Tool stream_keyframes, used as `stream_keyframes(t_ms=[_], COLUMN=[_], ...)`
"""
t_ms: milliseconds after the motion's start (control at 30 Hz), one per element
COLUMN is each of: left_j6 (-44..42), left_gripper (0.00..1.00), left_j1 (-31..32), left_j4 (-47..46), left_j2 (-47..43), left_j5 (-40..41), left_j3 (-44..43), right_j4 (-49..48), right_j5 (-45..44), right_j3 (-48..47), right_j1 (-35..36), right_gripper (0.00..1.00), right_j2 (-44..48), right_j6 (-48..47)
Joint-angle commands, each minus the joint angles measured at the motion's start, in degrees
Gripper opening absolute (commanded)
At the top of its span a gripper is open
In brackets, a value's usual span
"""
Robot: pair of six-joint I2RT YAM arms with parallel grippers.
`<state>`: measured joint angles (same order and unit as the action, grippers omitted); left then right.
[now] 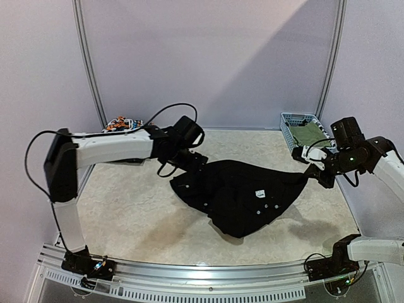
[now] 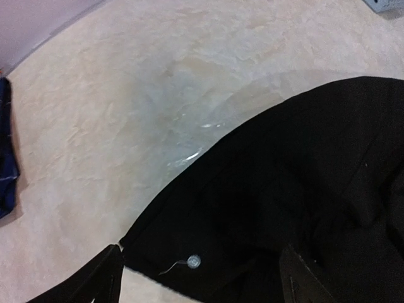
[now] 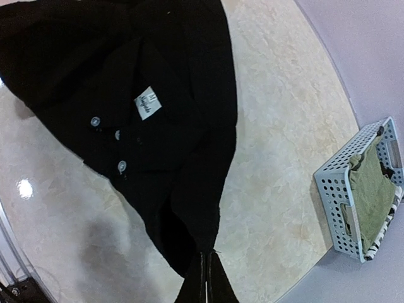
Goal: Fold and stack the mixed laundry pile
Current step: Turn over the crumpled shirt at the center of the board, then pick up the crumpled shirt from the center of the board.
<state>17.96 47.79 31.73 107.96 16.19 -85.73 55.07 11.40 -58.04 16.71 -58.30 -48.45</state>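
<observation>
Black garment, likely the trousers though folds hide its shape, lies spread in the middle of the table. Your right gripper has its jaws pressed together on the garment's right corner, while your left gripper hovers with jaws spread wide over its left edge.

Pale lilac far wall, lighter toward the left, cut by a diagonal edge of shade. Framed by two thin grey uprights, left pole and right pole, each slightly bowed. Below, a beige marbled bench, glossy, marked with small white glints of light. Along the near edge, a slotted metal rail.
</observation>
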Motion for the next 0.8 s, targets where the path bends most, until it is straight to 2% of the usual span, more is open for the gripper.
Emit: stream_keyframes(t_ms=[0,100,300,433,600,700,767], left_j6=[-2.58,-0.94,0.75,0.70,0.44,0.48,0.23], left_gripper=[0.88,0.88,0.91,0.91,0.77,0.65,0.52], left_j1=[-3.68,-7.35,-12.14,-13.72,-15.01,-15.25,-15.27], left_j4=[10.51,10.05,2.96,3.09,3.29,0.67,-0.35], left_j2=[9.52,10.42,7.23,10.94,15.05,14.60,14.08], left_j5=[-8.73,-14.72,-23.98,-26.67,-29.82,-31.23,-32.25], left_j3=[-9.94,-9.32,-0.16,-2.09,-5.12,-4.01,-3.59], right_j4=[-5.41,-5.78,-6.78,-7.64,-8.20,-8.28,-8.60], right_j5=[2.03,2.25,3.27,4.26,4.89,4.79,4.45], right_j3=[-0.48,-1.11,-0.98,-1.28,-1.41,-1.27,-1.05], right_j1=[-2.77,-4.25,-4.93,-4.95,-4.92,-5.02,-5.02], right_gripper=[0.00,0.00,0.00,0.00,0.00,0.00,0.00], right_j2=[-1.86,-3.47,-4.48,-5.92,-7.33,-7.13,-7.02], right_j6=[1.28,1.57,1.16,1.57,2.49,2.82,2.83])
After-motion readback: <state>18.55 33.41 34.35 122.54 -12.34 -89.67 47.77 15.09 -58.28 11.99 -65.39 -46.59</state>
